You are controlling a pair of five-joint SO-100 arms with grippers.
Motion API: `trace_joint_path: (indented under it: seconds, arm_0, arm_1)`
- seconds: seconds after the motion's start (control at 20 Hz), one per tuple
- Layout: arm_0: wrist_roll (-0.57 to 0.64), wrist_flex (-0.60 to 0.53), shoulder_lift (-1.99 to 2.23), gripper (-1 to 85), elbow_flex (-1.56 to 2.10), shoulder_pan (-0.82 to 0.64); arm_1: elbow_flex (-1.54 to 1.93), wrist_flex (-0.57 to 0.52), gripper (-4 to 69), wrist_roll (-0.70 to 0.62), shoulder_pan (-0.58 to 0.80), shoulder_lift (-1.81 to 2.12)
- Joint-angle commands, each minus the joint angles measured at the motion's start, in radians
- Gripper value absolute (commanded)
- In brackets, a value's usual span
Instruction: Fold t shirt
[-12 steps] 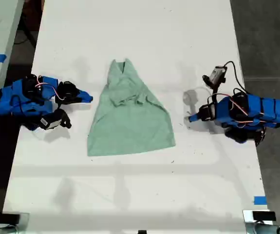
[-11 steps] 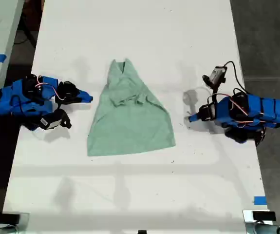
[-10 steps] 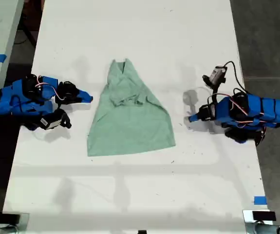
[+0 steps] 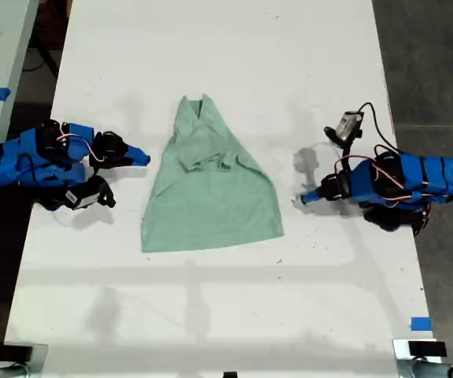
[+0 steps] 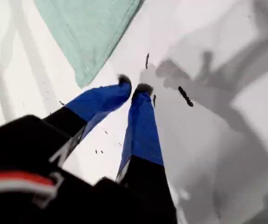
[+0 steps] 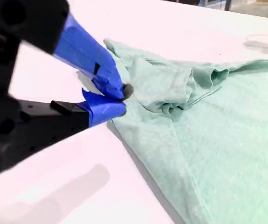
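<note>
Second arm, at the exterior view's left: my second gripper (image 4: 141,157) lies low over the white table (image 4: 226,47), blue jaws clenched tip to tip with nothing between them. Its wrist view (image 6: 122,99) shows the tips just beside the edge of the small pale mint-green, wrinkled fabric t shirt (image 6: 208,135); whether they touch the cloth is hard to judge from that angle. In the exterior view a narrow strip of bare table separates the tips from the shirt's slanted side.

Centre: the t shirt (image 4: 210,185) lies spread on the table between the two grippers, narrow collar end toward the exterior view's top, wider hem toward its bottom. A bunched fold sits across the upper chest, roughly level with my second gripper.

First arm, at the exterior view's right: my first gripper (image 4: 305,197) points toward the shirt's hem-side edge but stands apart from it. Its wrist view (image 5: 134,86) shows the blue jaws nearly closed, a slight gap at the dark tips, gripping nothing, with one corner of the shirt (image 5: 87,32) beyond them over bare table.
</note>
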Motion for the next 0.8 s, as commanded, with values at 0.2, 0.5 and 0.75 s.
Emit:
trace_joint_path:
  seconds: [0.2, 0.5, 0.75]
  arm_0:
    - [-0.011, 0.0, 0.009, -0.3, 0.044, -0.006]
    - [-0.011, 0.0, 0.009, -0.3, 0.044, -0.002]
    - [-0.011, 0.0, 0.009, -0.3, 0.044, 0.002]
  arm_1:
    - [-0.353, -0.123, 31.3, -0.015, 0.032, -0.541]
    - [-0.293, -0.646, 30.8, 0.074, 0.038, -0.946]
    - [-0.419, -0.857, 28.5, 0.101, 0.006, -1.374]
